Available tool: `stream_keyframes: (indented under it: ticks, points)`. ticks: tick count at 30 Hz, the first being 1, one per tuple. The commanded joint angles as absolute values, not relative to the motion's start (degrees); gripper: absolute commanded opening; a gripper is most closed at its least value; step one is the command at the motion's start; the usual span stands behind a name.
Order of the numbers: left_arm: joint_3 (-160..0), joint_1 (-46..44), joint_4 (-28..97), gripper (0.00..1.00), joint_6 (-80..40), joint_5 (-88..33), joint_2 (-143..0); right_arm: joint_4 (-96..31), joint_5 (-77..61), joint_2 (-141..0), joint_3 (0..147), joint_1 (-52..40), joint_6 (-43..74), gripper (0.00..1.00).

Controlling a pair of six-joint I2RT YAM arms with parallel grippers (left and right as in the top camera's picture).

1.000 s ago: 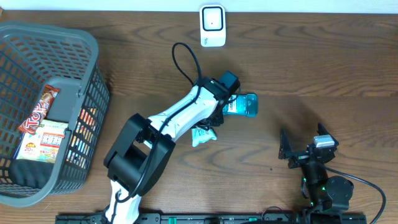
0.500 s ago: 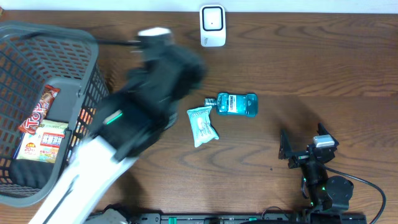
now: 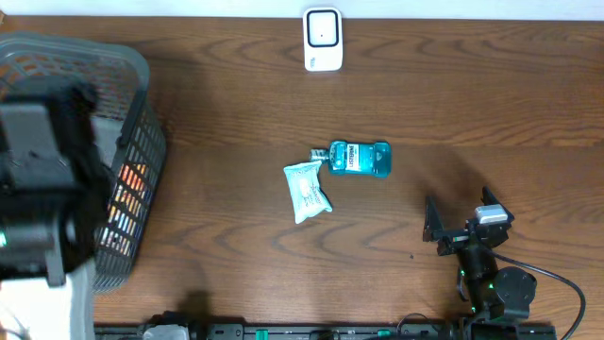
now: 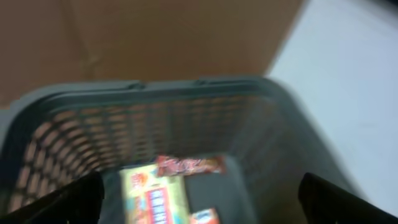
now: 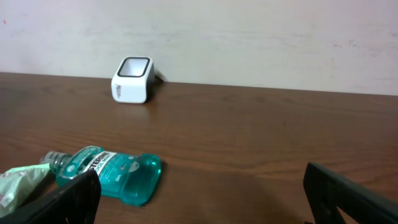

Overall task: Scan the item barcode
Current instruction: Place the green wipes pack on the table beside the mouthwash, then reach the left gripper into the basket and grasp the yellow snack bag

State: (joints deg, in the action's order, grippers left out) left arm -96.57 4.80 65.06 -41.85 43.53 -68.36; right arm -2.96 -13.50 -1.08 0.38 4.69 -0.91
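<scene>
1. Overhead view: the dark wooden counter (image 3: pixel 472 104) carries a teal mouthwash bottle (image 3: pixel 359 159) lying on its side near the middle, cap end toward my left. A pale green packet (image 3: pixel 307 192) lies just beside the cap, nearer to me. Whether the two touch I cannot tell.
2. Overhead view: the white scanner (image 3: pixel 322 39) stands at the far edge of the counter, well apart from both items.
3. Overhead view: a grey mesh basket (image 3: pixel 137 170) sits at the counter's left end. My left arm (image 3: pixel 42 189) shows as a blurred dark mass above it.
4. Left wrist view: my left pincer (image 4: pixel 202 202) is spread wide, its fingertips in the two lower corners of the frame with nothing between them. It hangs over the inside of the basket, where a red-brown bar wrapper (image 4: pixel 189 165) and a yellow-and-red box (image 4: pixel 152 199) lie, both blurred.
5. Right wrist view: my right pincer (image 5: pixel 202 199) is also spread wide and empty, low over the counter. The mouthwash bottle lies ahead of it to the left, apart from both fingertips, and the scanner stands beyond, near the pale wall (image 5: pixel 261 37).
</scene>
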Motion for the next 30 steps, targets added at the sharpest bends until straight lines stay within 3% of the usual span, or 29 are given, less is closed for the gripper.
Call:
stream_keyframes:
  ticks: [1, 6, 15, 30]
  points:
    - [-93.9, 17.2, 67.0, 0.99, -44.1, 25.3, -74.1, -3.2, -13.6, -1.0, 0.3, 4.8, -1.8, 0.99]
    - [-93.7, 27.2, 72.6, 0.99, -44.0, 18.0, -86.2, -3.2, -13.6, -1.0, 0.3, 4.8, -1.8, 0.99]
    - [-90.7, 29.5, 73.8, 0.98, -44.8, 17.1, -103.2, -3.2, -13.6, -1.0, 0.3, 4.8, -1.8, 0.99]
    - [-70.7, 29.7, 51.0, 0.98, -43.7, 13.9, -106.4, -3.2, -13.6, -1.0, 0.3, 4.8, -1.8, 0.99]
